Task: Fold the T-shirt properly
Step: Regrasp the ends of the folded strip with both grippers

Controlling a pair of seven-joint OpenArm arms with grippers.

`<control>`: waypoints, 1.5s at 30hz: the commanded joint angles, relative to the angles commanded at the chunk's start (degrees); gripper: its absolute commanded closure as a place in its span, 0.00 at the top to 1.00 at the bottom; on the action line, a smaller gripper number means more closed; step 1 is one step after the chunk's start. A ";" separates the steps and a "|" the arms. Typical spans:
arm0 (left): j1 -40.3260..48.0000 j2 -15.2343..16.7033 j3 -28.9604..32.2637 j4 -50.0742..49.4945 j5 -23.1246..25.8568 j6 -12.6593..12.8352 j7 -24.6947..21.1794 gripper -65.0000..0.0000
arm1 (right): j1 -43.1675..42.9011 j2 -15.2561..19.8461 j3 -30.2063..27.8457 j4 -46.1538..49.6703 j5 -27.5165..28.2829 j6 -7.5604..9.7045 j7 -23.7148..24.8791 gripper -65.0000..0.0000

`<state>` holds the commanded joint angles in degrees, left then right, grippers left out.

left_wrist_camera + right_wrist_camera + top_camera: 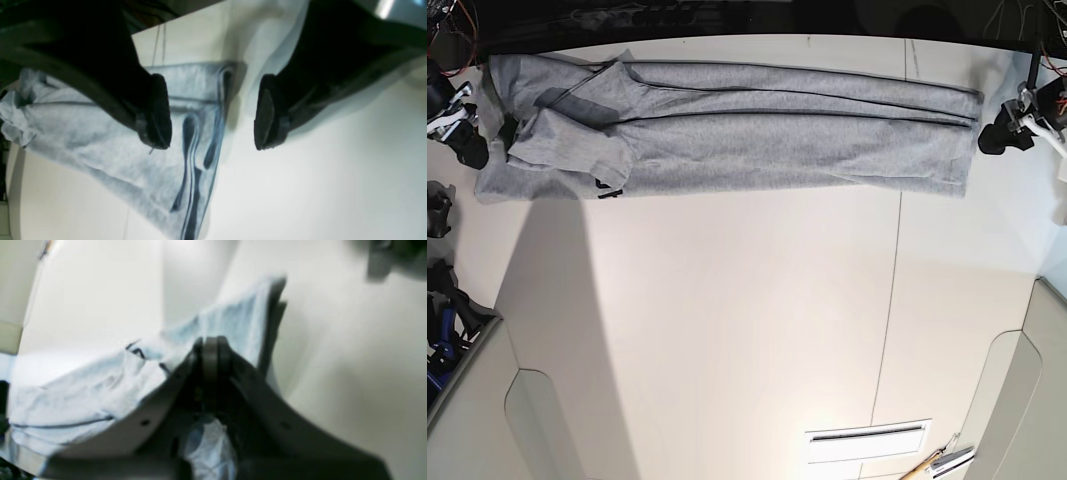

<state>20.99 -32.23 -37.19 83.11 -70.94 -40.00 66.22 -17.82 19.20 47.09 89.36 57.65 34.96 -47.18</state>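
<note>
The left gripper (pixel 213 113) hangs wide open, its two dark fingers (pixel 156 111) well apart and gripping nothing. Below the gap lies the hem end of the T-shirt (pixel 110 140), its stacked folded edges showing as dark creases, with bare white table (pixel 317 186) under the other finger.

The right gripper (pixel 210 351) is pinched shut on nothing over the T-shirt (pixel 100 390); grey cloth lies beneath its closed tips, and a bunch of it shows between the finger bases.

In the base view the T-shirt (pixel 727 135) stretches as a long narrow band across the far side of the table (pixel 747 330), from the right gripper (pixel 472 150) at one end to the left gripper (pixel 995 135) just off the other. A sliver of black print (pixel 607 187) peeks from under the near edge by the sleeve; it is too little to read.
</note>
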 joint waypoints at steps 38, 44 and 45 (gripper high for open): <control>-0.02 0.15 10.93 -4.92 7.30 0.00 -7.10 0.73 | 0.17 -7.32 -12.22 3.63 -2.10 0.83 -0.42 0.00; -0.02 0.17 10.95 -4.90 5.95 0.00 -7.28 0.73 | 0.20 -7.32 -12.22 3.63 -1.03 0.83 -0.42 0.00; -0.02 0.17 11.04 -4.90 5.35 0.00 -7.28 0.73 | 0.20 -7.32 -12.22 3.63 -1.01 0.83 -0.39 0.00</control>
<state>20.97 -32.05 -26.15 78.22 -65.58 -40.00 58.94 -17.63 11.88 34.87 92.99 56.64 35.79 -47.57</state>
